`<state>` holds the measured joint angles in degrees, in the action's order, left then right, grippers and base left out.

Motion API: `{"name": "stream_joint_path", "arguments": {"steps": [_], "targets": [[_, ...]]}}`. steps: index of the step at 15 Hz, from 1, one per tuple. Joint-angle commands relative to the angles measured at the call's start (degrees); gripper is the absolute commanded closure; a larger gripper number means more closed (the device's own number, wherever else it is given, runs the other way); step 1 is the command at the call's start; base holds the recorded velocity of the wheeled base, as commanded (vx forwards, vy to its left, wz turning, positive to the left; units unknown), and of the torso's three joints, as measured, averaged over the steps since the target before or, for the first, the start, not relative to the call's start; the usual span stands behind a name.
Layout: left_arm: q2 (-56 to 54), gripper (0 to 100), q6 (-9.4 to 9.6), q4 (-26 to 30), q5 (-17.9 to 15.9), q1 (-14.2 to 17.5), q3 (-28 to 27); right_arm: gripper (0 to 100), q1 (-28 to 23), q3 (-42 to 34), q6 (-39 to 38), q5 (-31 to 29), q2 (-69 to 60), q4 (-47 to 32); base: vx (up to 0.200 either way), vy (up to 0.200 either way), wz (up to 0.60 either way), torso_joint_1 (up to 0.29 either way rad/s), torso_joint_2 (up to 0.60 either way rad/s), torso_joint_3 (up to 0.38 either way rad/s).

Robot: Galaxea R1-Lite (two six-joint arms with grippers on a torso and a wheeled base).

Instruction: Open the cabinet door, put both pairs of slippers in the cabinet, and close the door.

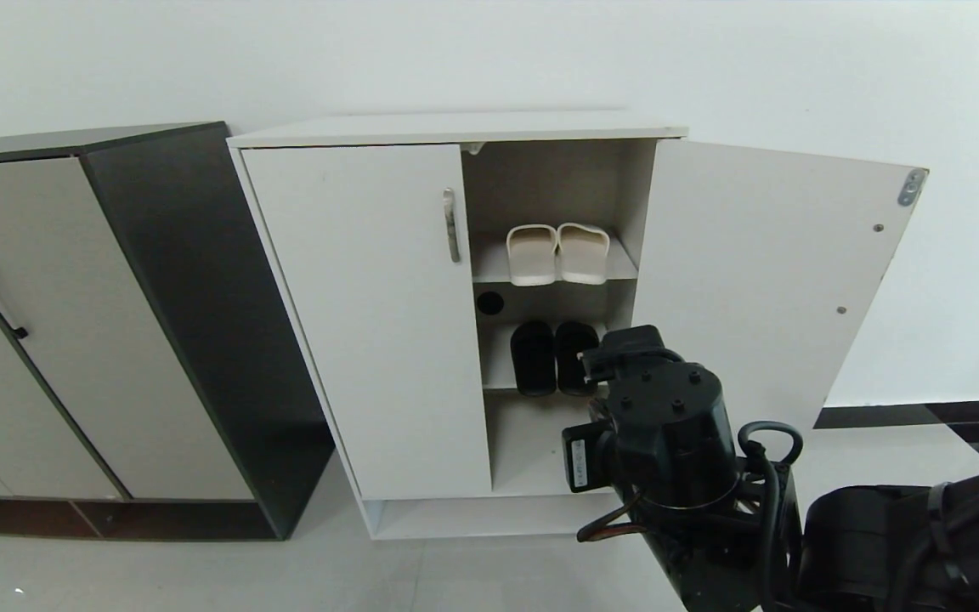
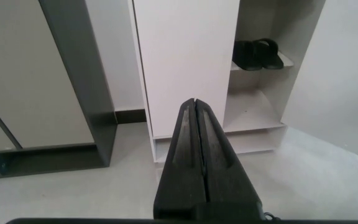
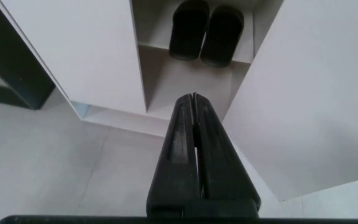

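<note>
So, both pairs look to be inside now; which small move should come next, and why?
Probably move the right gripper, jaws shut and empty, toward the free edge of the open door to begin swinging it closed. The white slippers sit on the upper shelf and the black slippers on the one below, so only closing remains.
</note>
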<state>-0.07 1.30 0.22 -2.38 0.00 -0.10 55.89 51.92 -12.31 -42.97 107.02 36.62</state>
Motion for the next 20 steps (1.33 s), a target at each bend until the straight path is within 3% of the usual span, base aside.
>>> {"name": "stream_joint_path", "arguments": {"steps": [1,7,11,20], "targets": [[0.1,100,0.1,0.0,0.0,0.0,0.0,100,0.1,-0.2,0.0,0.0,0.3,0.0,0.0,0.0,0.0,0.0,0.0,0.0],[0.1,100,0.01,0.0,0.0,0.0,0.0,100,-0.2,-0.2,-0.1,0.3,0.7,0.0,0.0,0.0,0.0,0.0,-0.02,-0.022],[0.1,100,0.01,0.0,0.0,0.0,0.0,100,-0.9,-1.1,-0.4,4.8,0.9,2.8,0.0,0.0,0.0,0.029,-0.31,-0.318],[0.1,100,0.01,0.0,0.0,0.0,0.0,100,-2.3,-1.4,-0.1,5.3,3.3,3.9,0.0,0.0,0.0,0.118,-0.46,-0.341]]}}
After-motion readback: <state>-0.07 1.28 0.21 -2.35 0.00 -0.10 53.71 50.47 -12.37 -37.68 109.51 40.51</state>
